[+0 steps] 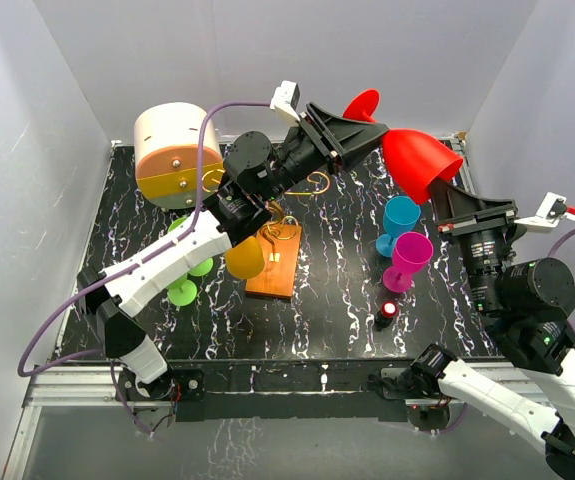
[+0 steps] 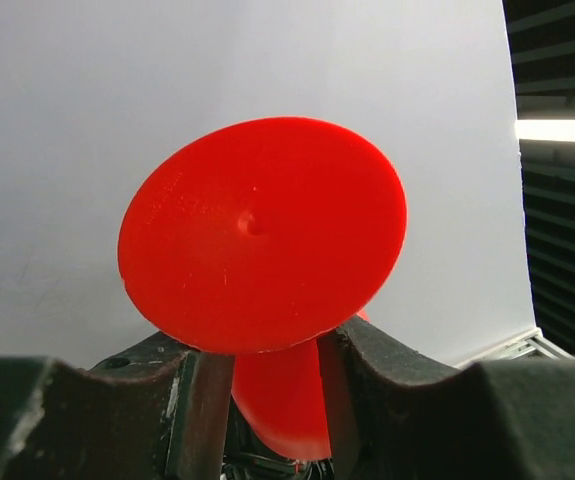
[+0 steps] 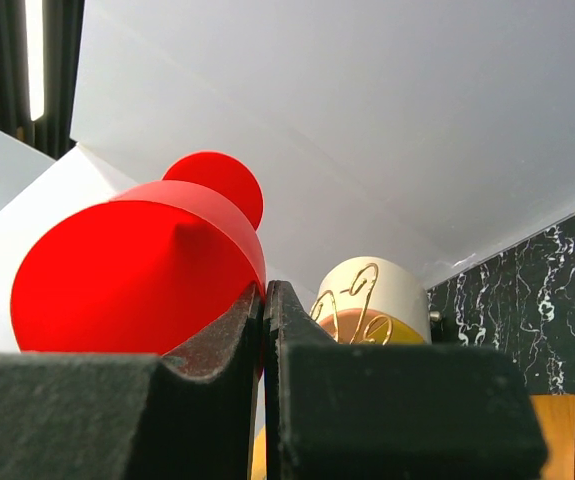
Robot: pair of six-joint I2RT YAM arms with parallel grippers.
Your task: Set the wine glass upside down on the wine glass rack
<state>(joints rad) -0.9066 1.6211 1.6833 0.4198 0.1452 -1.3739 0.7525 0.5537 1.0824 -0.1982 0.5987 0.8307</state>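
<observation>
A red wine glass (image 1: 422,163) is held in the air at the back right, lying on its side, with its round foot (image 1: 362,103) toward the back wall. My left gripper (image 1: 370,135) is part open around its stem; in the left wrist view the foot (image 2: 262,235) fills the middle above the gripper (image 2: 272,395). My right gripper (image 1: 445,192) is shut on the bowl's rim, with the wall of the bowl (image 3: 137,285) pinched in the gripper (image 3: 265,300). The wine glass rack (image 1: 289,190), of gold wire on an orange base (image 1: 275,262), stands below my left arm. Its scrolls (image 3: 352,305) show in the right wrist view.
A cream-and-orange drum box (image 1: 172,155) stands at the back left. A yellow glass (image 1: 245,258) is by the rack's base. Two green glasses (image 1: 185,285) stand left of it. A blue glass (image 1: 399,222) and a magenta glass (image 1: 407,258) stand right, with a small red-topped object (image 1: 386,314) nearer.
</observation>
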